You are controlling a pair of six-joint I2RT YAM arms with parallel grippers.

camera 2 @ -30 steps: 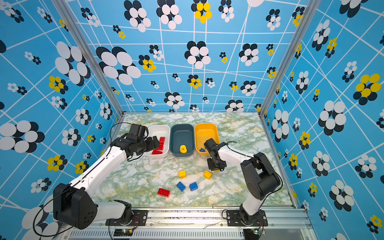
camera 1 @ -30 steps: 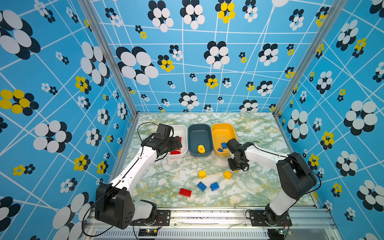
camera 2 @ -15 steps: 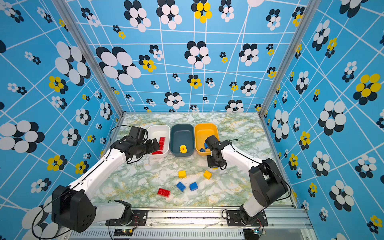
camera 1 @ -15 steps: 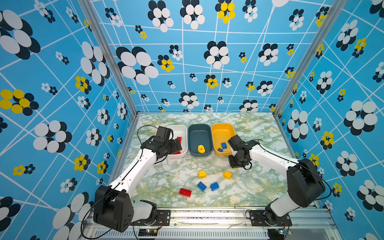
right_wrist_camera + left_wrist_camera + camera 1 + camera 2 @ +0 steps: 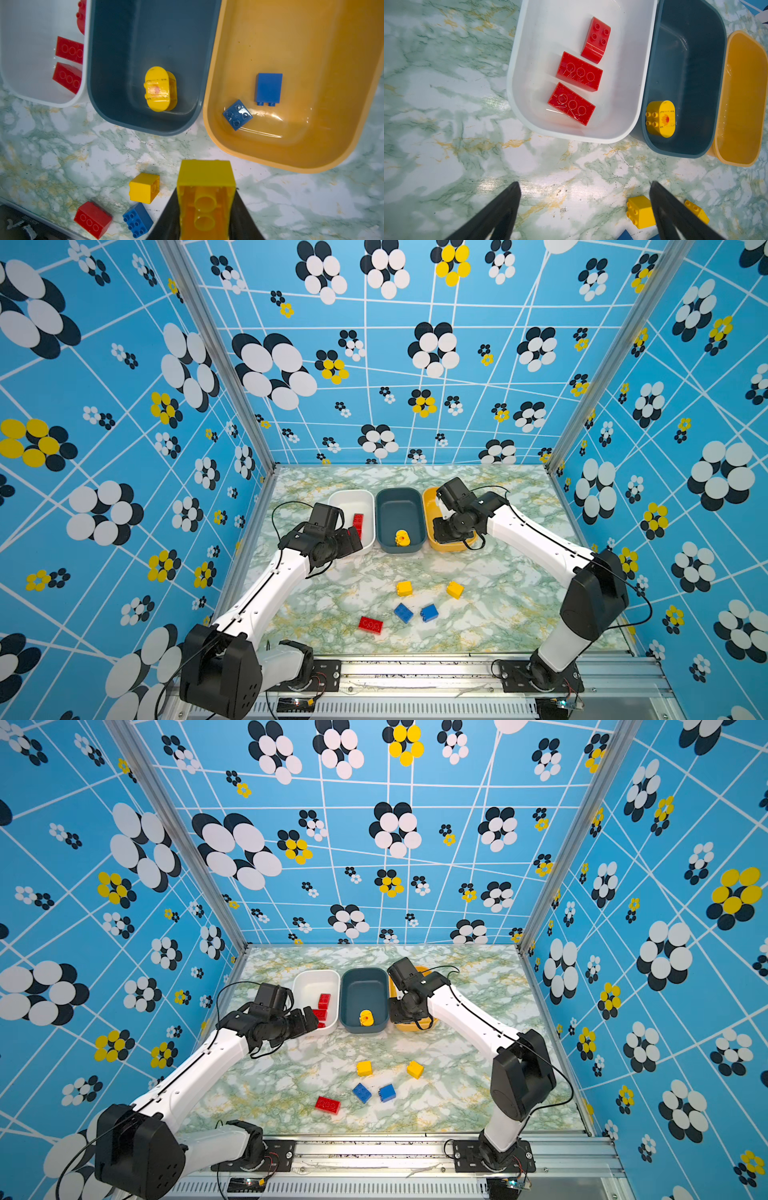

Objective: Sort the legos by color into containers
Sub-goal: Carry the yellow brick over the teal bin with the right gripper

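Note:
My right gripper is shut on a yellow lego and hangs over the front end of the yellow-orange container, next to the teal container. My left gripper is open and empty, well above the table just in front of the white container. Three red legos lie in the white one. A rounded yellow piece lies in the teal one. Two blue legos lie in the yellow-orange one.
Loose on the marble table toward the front lie two yellow bricks, two blue bricks and a red brick. Patterned walls close in the sides and back. A metal rail runs along the front.
My right gripper has carried the yellow lego back and to the left, over the yellow-orange container's front. My left gripper has sunk a little by the white container and opened slightly wider.

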